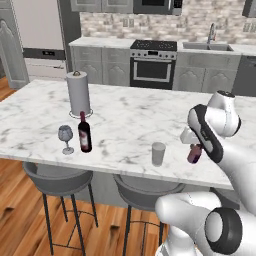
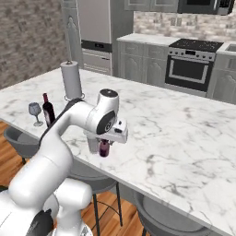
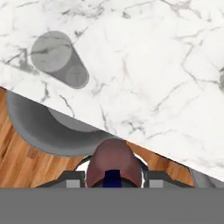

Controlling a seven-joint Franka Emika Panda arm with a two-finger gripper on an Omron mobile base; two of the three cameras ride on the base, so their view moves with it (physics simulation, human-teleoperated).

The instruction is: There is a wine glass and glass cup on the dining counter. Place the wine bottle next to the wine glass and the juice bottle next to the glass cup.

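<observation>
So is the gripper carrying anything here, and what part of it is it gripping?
Yes: the gripper is shut on the juice bottle, pinched at its capped top, so the dark-red body hangs below the fingers.

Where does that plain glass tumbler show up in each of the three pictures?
Left base view: the glass cup stands near the dining counter's front edge, left of the held juice bottle.
Right base view: it stands just left of the held juice bottle.
Hand view: upper left, seen from above.
Shared landmark: the juice bottle in the gripper.
</observation>
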